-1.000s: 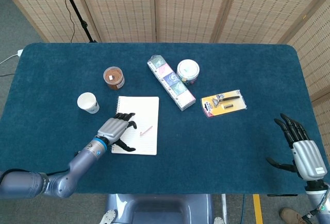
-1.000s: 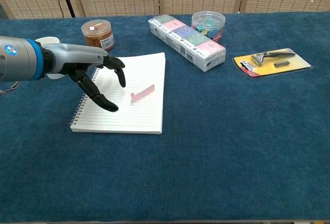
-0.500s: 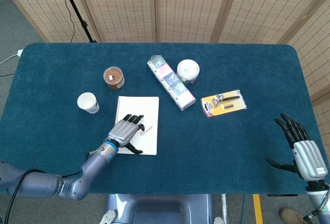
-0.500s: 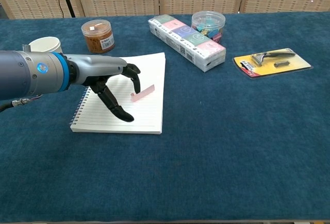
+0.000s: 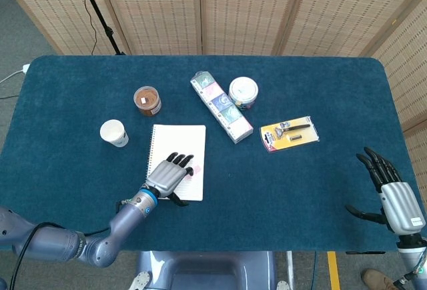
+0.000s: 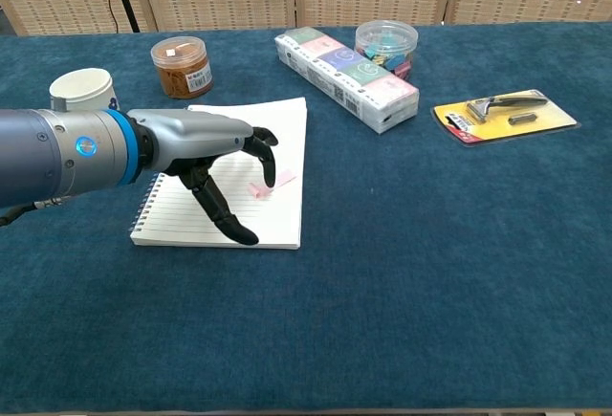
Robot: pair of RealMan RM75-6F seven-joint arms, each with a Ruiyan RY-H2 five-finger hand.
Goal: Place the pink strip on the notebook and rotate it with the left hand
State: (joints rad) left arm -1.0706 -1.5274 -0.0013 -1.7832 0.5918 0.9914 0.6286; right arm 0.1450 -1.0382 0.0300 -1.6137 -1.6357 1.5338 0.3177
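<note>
The white spiral notebook (image 5: 180, 140) (image 6: 280, 121) lies left of the table's middle. On its right half lies the small pink strip (image 5: 193, 170) (image 6: 271, 185), partly hidden. My left hand (image 5: 170, 175) (image 6: 203, 144) is stretched over the page, fingers spread, with its dark fingertips (image 6: 270, 173) on top of the strip. The thumb reaches down toward the notebook's near edge. My right hand (image 5: 393, 200) hangs over the table's near right corner, fingers apart, holding nothing; it shows only in the head view.
A brown jar (image 5: 147, 101) (image 6: 182, 64) and a white cup (image 5: 114, 133) (image 6: 84, 87) stand beyond and left of the notebook. A long box (image 5: 221, 106) (image 6: 346, 76), a round tub (image 5: 243, 93) (image 6: 385, 43) and a razor pack (image 5: 289, 133) (image 6: 504, 114) lie to the right.
My left hand has slid rightward across the notebook until its fingers cover the pink strip, which was fully visible before. The right hand has stayed put.
</note>
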